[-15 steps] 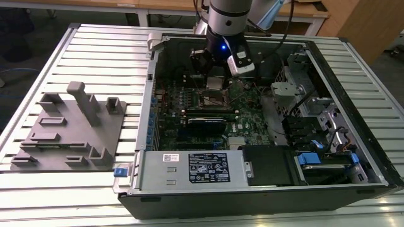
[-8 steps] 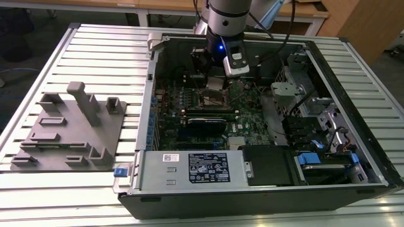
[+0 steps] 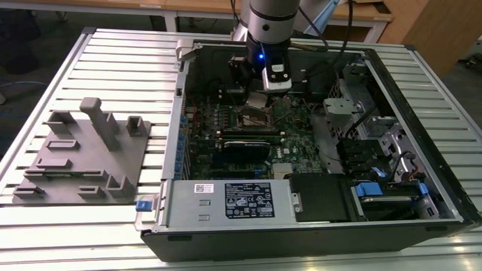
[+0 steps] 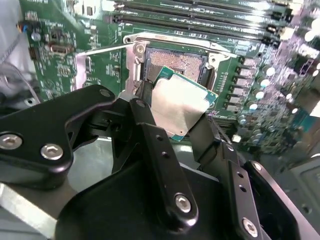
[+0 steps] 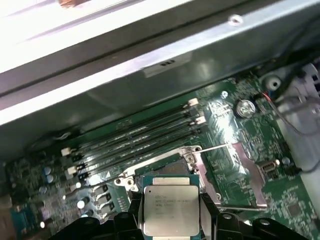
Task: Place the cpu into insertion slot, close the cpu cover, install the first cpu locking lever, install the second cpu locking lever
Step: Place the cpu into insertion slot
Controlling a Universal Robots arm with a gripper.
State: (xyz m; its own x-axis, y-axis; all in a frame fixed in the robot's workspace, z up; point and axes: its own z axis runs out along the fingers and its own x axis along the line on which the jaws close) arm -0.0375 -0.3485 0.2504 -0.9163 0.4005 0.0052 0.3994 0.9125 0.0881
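Observation:
The cpu (image 5: pixel 170 202) is a flat square chip with a pale metal top, also clear in the second wrist view (image 4: pixel 184 102). My gripper (image 5: pixel 170 217) is shut on it, one black finger (image 4: pixel 150 125) on each of two opposite edges. The chip hangs tilted just above the insertion slot (image 4: pixel 176 61), covering part of its dark, pin-filled centre. The cpu cover (image 5: pixel 244 159) is swung open beside the slot. A thin locking lever (image 4: pixel 105 48) stands unlatched next to it. In the exterior view my gripper (image 3: pixel 265 93) is low inside the computer case, over the slot (image 3: pixel 256 117).
The open computer case (image 3: pixel 391 73) lies on a slatted metal table (image 3: pixel 113 62). Long black memory slots (image 5: pixel 135 137) run beside the socket. A power supply (image 3: pixel 226 200) and drive cage (image 3: pixel 376 169) fill the near side. A grey fixture block (image 3: pixel 83 152) sits at the exterior view's left.

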